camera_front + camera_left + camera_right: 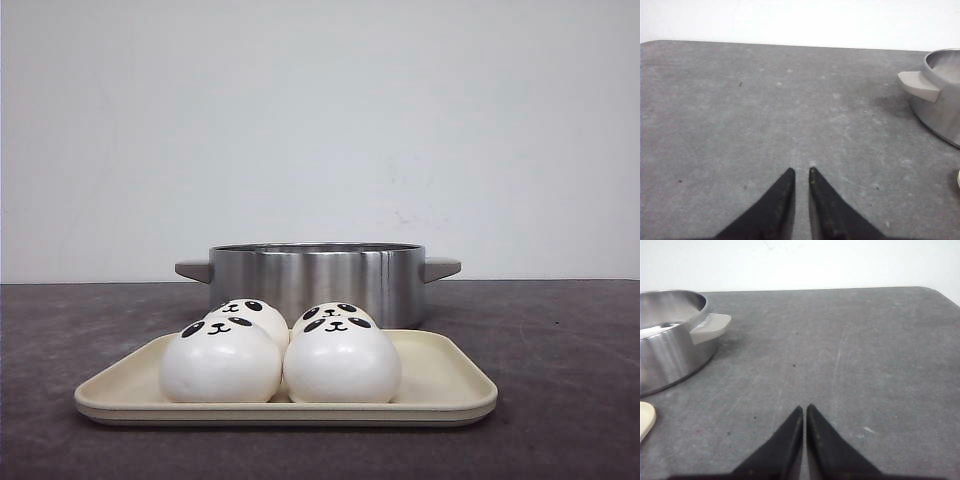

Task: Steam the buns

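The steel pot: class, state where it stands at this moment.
In the front view the steel pot stands at the middle of the grey table, directly behind the cream tray holding the four panda buns.

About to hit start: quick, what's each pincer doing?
Left pincer: closed, empty, over bare table.
Right pincer: closed, empty, holding nothing.
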`<action>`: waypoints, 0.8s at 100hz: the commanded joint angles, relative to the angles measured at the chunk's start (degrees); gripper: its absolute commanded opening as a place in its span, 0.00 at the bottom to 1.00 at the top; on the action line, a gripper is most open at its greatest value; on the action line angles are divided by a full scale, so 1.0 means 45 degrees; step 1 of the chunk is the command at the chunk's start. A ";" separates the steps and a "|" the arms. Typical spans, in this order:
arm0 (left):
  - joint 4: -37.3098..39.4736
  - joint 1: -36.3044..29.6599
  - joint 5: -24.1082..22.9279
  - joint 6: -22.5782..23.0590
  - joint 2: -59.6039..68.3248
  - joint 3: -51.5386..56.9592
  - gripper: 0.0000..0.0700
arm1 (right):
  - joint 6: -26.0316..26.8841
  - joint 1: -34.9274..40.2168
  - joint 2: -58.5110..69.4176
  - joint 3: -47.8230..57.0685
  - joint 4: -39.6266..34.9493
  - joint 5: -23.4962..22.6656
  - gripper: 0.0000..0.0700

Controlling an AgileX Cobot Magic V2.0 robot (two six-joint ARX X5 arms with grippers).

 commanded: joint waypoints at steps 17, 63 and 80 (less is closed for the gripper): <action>-0.0053 0.0024 0.0044 -0.0068 0.0005 -0.0233 0.00 | 0.0131 0.0015 0.0000 -0.0049 0.0175 0.0000 0.01; -0.0053 0.0024 0.0044 -0.0068 0.0005 -0.0233 0.00 | 0.0287 0.0015 0.0000 -0.0049 0.0219 -0.0049 0.01; 0.0117 0.0029 0.0029 -0.0214 0.0005 -0.0233 0.00 | 0.2652 0.0019 0.0000 -0.0044 0.0996 -0.0952 0.01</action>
